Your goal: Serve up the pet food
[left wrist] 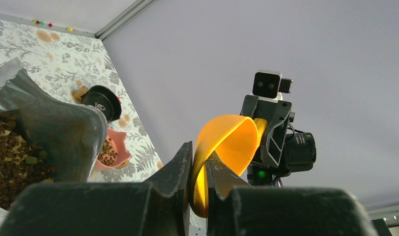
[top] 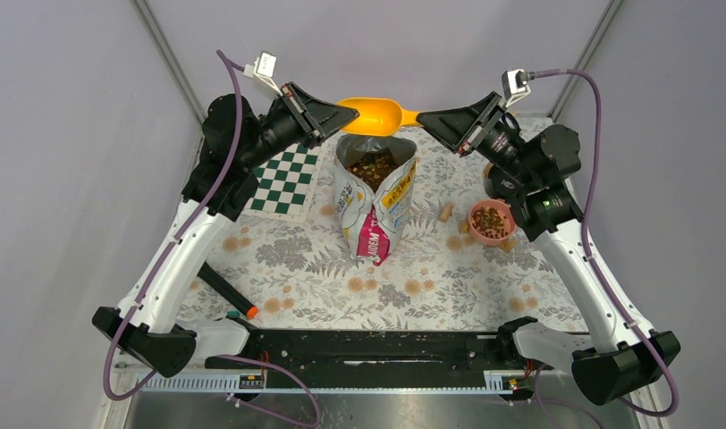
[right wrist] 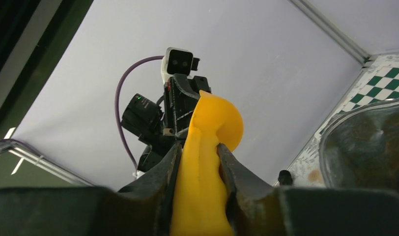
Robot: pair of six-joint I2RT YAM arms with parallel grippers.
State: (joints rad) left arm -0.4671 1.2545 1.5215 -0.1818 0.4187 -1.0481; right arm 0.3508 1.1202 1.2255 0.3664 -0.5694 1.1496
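Kibble sits in the open bag near the table's far edge, with some in the pink bowl by the right edge. I'm holding the yellow scoop right over the bag. The left gripper is clenched on its wall and the right gripper is grasping the handle, so I'd guess a handover that leaves 1 arm to dig.

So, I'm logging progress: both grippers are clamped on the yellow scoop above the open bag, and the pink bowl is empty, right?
Not quite: the pink bowl already holds brown kibble, as the top external view shows. The rest stands: the left gripper and right gripper both grip the yellow scoop above the open bag.
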